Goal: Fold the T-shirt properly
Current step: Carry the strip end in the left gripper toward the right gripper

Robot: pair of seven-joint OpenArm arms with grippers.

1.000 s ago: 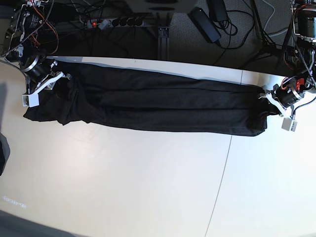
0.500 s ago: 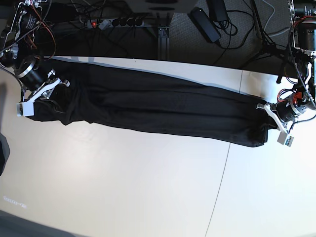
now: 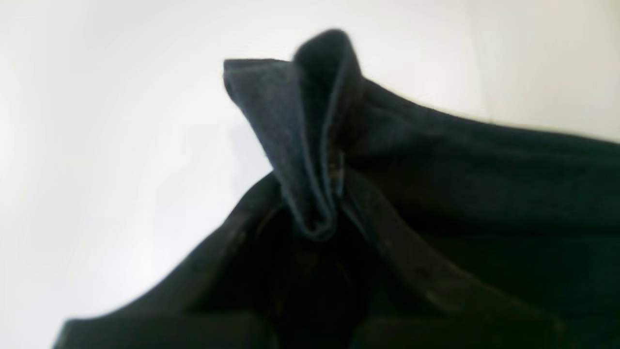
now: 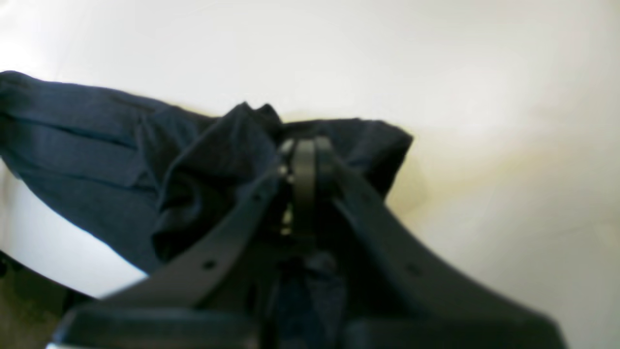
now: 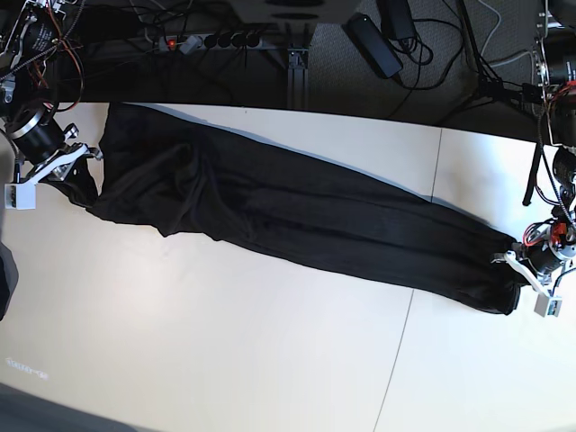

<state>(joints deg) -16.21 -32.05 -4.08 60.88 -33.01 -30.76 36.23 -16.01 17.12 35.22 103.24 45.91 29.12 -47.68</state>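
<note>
You had the T-shirt (image 5: pixel 297 216) pulled out as one long dark band between the two sets of jaws, sagging onto the white table (image 5: pixel 225 360) in the middle. The right gripper (image 4: pixel 302 160) was closed tight on a bunched corner, and the left gripper (image 3: pixel 334 194) was nearly closed, a tuft of cloth standing up past its tips. I judged the lengthwise fold done; you had the crosswise folds left.

table (image 5: pixel 225 360): white, seamed | power strip (image 5: pixel 202 40): beyond far edge | black adapter (image 5: pixel 373 43) | cables (image 5: pixel 432 54): on floor
</note>
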